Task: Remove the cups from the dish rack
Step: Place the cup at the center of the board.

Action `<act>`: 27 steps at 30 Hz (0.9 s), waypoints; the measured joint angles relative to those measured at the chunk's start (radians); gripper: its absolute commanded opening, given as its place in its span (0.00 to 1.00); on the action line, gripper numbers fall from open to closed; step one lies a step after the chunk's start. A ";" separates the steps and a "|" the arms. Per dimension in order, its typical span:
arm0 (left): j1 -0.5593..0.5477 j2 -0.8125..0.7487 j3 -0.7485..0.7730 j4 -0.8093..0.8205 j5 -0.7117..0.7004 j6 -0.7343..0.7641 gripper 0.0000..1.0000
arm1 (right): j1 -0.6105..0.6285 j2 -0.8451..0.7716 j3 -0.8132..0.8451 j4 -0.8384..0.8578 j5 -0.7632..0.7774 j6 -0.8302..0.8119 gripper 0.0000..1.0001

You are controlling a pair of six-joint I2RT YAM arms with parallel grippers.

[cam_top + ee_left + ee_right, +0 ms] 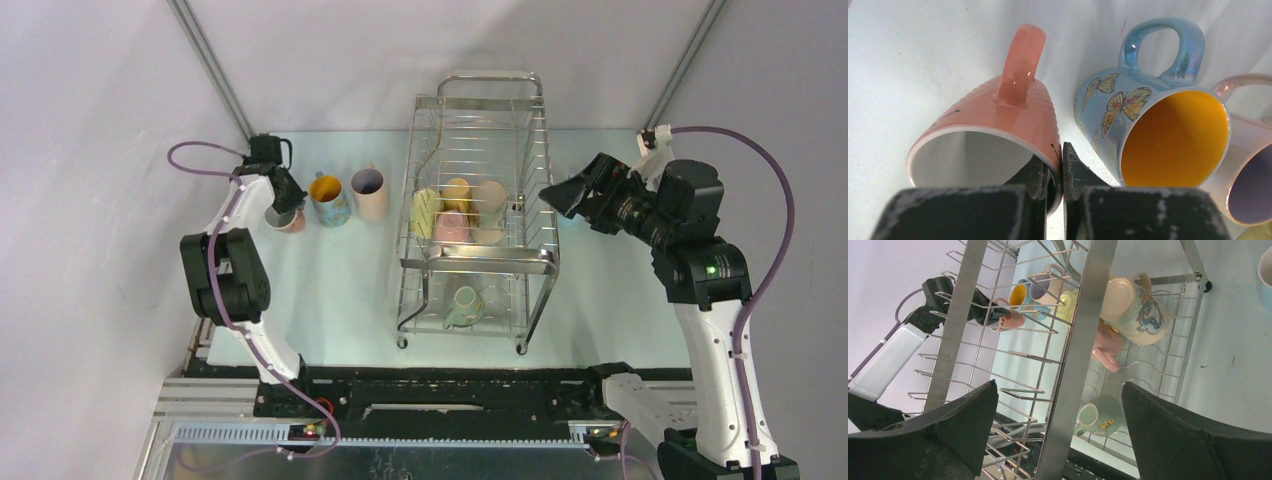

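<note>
My left gripper [1062,155] is shut on the rim wall of a salmon-pink cup [998,115], one finger inside and one outside. That cup [287,219] is at the left end of a row on the table, beside a blue butterfly cup [330,200] with a yellow inside and a pale pink cup [370,192]. The dish rack [490,262] stands mid-table. Its lower tier holds yellow-green [427,212], orange [457,190], cream [490,205] and pink [452,228] cups. A green cup [463,305] lies on the lower tier. My right gripper [560,195] hangs open at the rack's right side.
In the right wrist view the rack's flat steel bar [1083,340] crosses between my open fingers, with the cream cup [1135,310], pink cup [1108,347] and green cup [1100,415] beyond it. A light blue cup [1265,265] stands on the table right of the rack.
</note>
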 measured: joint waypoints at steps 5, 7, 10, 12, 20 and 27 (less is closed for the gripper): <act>0.005 0.026 0.010 0.001 0.010 -0.003 0.14 | -0.006 -0.006 -0.003 0.001 -0.011 0.000 1.00; 0.006 0.033 0.010 0.000 0.010 -0.003 0.17 | -0.010 -0.007 -0.009 0.002 -0.015 0.000 1.00; 0.006 0.043 0.010 0.000 0.010 -0.004 0.23 | -0.011 -0.006 -0.014 0.003 -0.023 0.001 1.00; 0.007 0.047 0.010 -0.001 0.009 -0.009 0.27 | -0.011 -0.006 -0.016 0.002 -0.026 0.001 1.00; 0.009 0.049 0.061 0.007 0.008 -0.009 0.34 | -0.012 -0.005 -0.024 0.011 -0.036 0.003 1.00; 0.010 0.050 0.106 0.006 0.008 -0.006 0.38 | -0.015 -0.002 -0.024 0.013 -0.040 0.005 1.00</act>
